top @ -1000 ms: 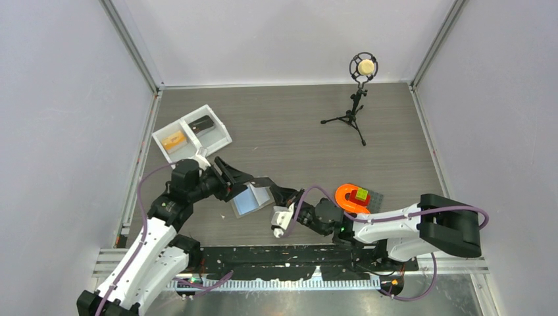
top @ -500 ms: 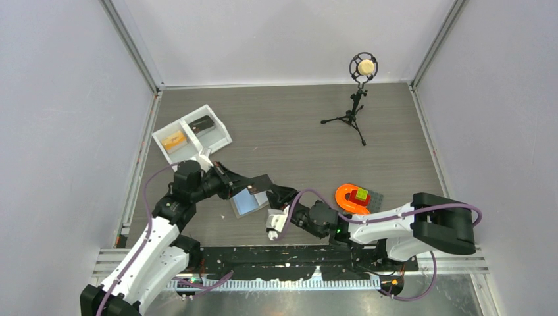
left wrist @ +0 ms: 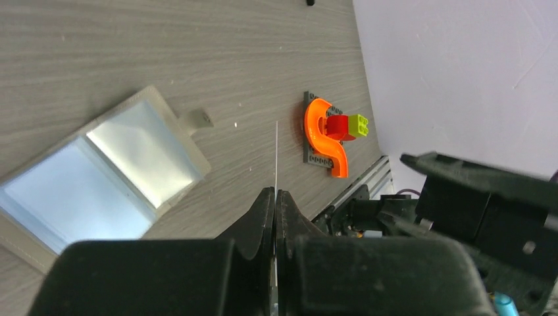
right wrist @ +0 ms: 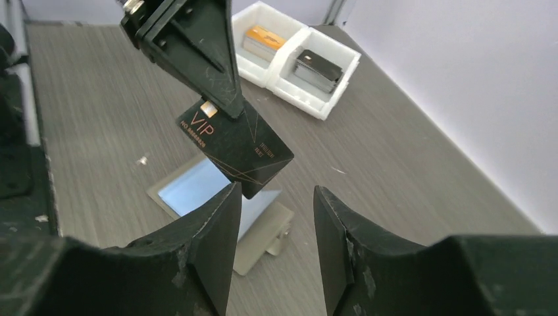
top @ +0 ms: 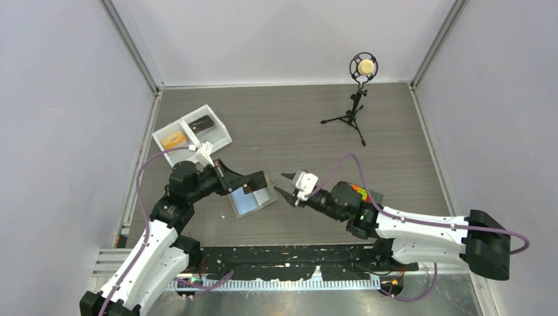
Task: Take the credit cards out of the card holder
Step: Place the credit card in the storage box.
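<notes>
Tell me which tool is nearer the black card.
Left. The left tool is shut on the black card above the card holder; the right tool stands open beside it, not touching.

Edge-on only from left wrist: black card [left wrist: 276, 155], mere thin line, face unseen, lower end buried between closed fingers of left gripper [left wrist: 275, 197]. Cut off at left frame edge there: card holder [left wrist: 99, 174], near corner behind gripper body. From right wrist, holder partly masked by card and right gripper [right wrist: 276, 194]. Small print under "VIP" too fine to read. Orange item [right wrist: 262, 38] and dark item [right wrist: 317, 66] in white tray [right wrist: 279, 59]: cards or not, cannot tell. Elbow of left arm [top: 154, 243] clipped at bottom of top view.
</notes>
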### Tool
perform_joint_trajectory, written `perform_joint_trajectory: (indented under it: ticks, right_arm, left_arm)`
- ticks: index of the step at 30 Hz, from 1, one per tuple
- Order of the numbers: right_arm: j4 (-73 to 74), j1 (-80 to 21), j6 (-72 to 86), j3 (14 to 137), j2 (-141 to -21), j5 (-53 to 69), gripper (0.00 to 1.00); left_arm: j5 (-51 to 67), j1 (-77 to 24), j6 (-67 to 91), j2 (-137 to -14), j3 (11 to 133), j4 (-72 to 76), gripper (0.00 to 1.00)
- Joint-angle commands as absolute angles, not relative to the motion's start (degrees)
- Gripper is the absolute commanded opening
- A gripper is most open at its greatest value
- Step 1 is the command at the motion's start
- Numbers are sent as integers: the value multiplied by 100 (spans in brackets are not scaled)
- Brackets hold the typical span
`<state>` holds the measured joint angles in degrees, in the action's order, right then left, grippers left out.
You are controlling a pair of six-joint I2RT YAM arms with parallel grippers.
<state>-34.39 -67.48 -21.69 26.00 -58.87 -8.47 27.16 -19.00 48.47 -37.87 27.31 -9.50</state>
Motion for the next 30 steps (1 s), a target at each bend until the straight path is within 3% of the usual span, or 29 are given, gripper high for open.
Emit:
perform_joint_trajectory:
  ticks: [1,5,8,17,19,22,24,27,30]
  right_arm:
    - [-2471,-5991,-64,3257,-5866,776,50]
    - [-2137,-5079,1756,3875,-6457,2257,50]
    - [-2868,-4465,3094,3995,-7167,3399,51]
    - [-3652,-4234,3613,4037,-7783,3892,50]
    - [-3917,-4210,3746,4004,-7865,4025,44]
    - [-4453,-4171,4073,3949,-7972,4178,16]
    - [-4833,-4097,4355,3860,-8027,4195,7]
    - [-5446,-3863,4940,3665,-8099,4246,5]
    - [-5859,-3679,5200,3647,-8171,4421,5]
  left_arm:
    - [2974,-1872,4201,-3648,2708,-234,0]
    - [3375,-1872,4070,-3696,2721,30,0]
    - [3697,-1872,4177,-3756,2585,578,0]
    - [4087,-1872,4434,-3820,2426,1133,0]
    - [4115,-1872,4451,-3852,2417,1150,0]
    - [4183,-1872,4556,-3923,2453,1151,1]
    - [4206,-1863,4530,-3960,2590,857,12]
    - [4299,-1848,4520,-3964,2695,646,32]
    - [4390,-1829,4601,-3957,2724,664,40]
